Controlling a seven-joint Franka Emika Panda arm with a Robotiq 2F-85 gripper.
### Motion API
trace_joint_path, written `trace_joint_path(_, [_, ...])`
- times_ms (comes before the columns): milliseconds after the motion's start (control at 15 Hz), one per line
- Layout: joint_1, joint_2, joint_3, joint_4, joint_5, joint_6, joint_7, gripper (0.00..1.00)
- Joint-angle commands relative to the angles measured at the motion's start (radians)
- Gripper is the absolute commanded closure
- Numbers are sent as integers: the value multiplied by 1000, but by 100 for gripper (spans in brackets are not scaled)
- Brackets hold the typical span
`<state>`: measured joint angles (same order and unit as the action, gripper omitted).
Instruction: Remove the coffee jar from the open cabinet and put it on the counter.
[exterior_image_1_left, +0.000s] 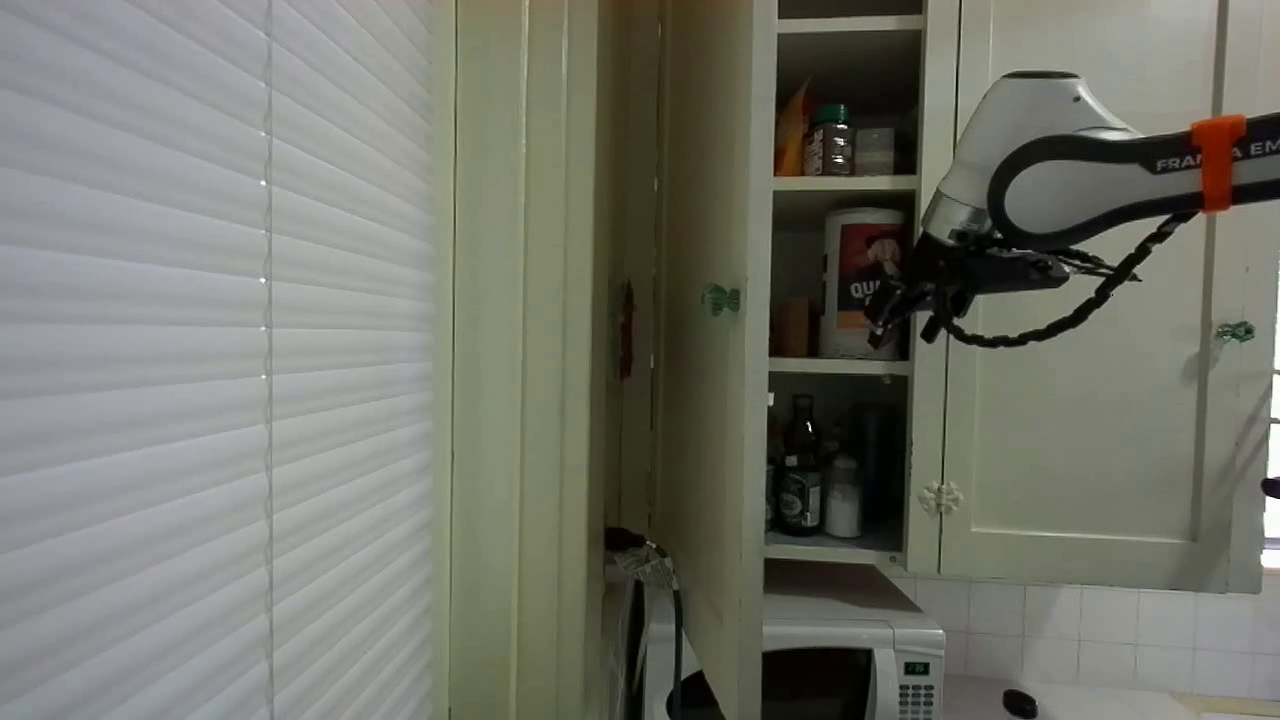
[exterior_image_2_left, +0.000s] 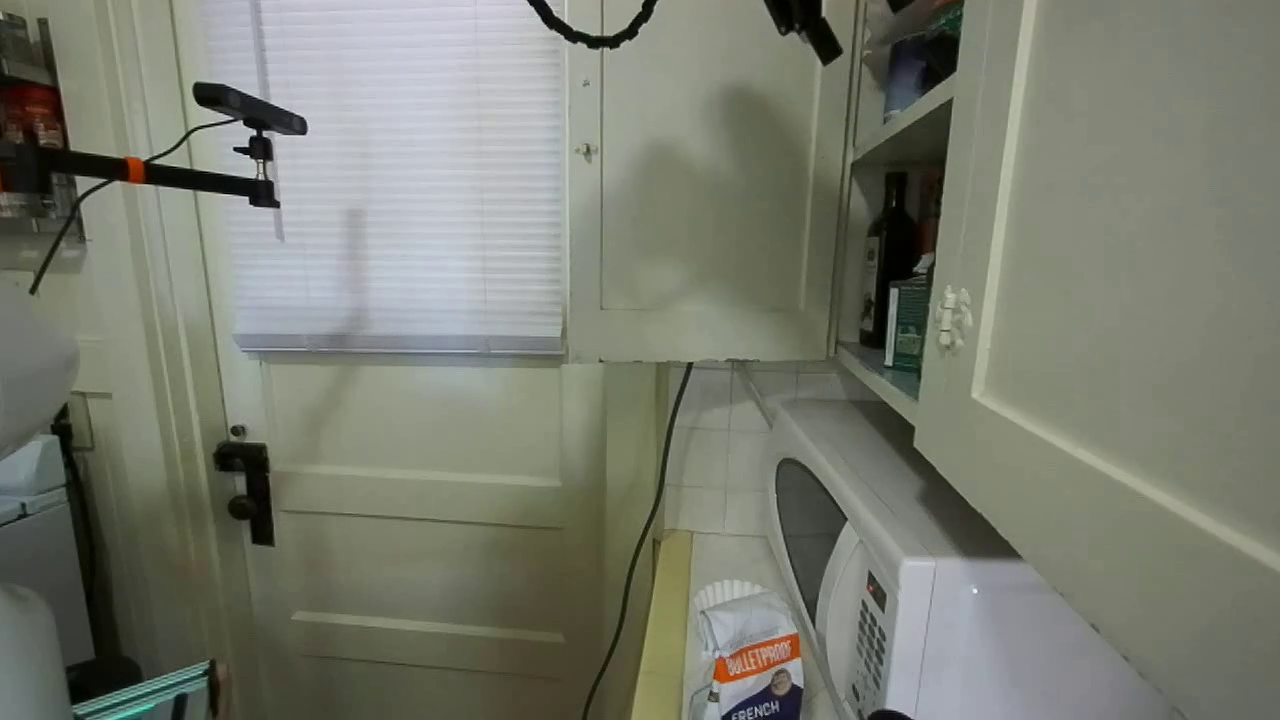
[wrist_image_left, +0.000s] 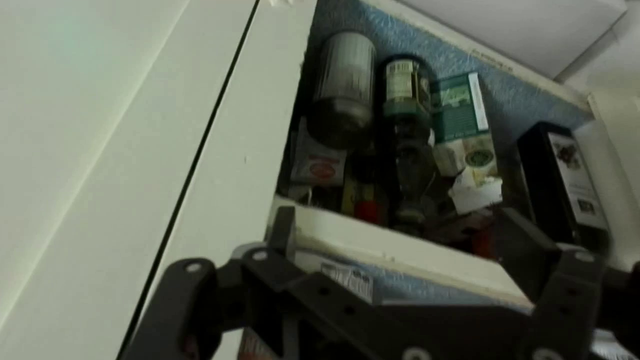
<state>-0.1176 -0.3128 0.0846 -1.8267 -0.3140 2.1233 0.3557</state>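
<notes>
The coffee jar (exterior_image_1_left: 830, 145), a small jar with a green lid, stands on an upper shelf of the open cabinet (exterior_image_1_left: 846, 367) in an exterior view. It does not show in the wrist view. The cabinet's lower shelves show in an exterior view (exterior_image_2_left: 905, 125) and its shelf edge in the wrist view (wrist_image_left: 395, 245). My gripper (exterior_image_1_left: 885, 312) is below and to the right of the jar, in front of the middle shelf. In the wrist view the gripper (wrist_image_left: 400, 237) is open, with nothing between its fingers. The counter (exterior_image_1_left: 1085, 702) shows beside the microwave.
A large Quaker canister (exterior_image_1_left: 862, 275) stands on the middle shelf behind the gripper. Dark bottles (exterior_image_1_left: 800, 480) stand on the lower shelf. The open cabinet door (exterior_image_1_left: 705, 420) juts out at left. A microwave (exterior_image_2_left: 900, 530) and a Bulletproof bag (exterior_image_2_left: 755, 665) sit on the counter (exterior_image_2_left: 725, 555).
</notes>
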Motion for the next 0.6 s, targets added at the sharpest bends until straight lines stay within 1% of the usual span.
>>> trace_joint_path(0, [-8,20,32,94,-100,54,77,0])
trace_joint_path(333, [-31,39,79,196,-250,189,186,0])
trace_joint_path(533, [-62,52,101,256,-387,286,291,0])
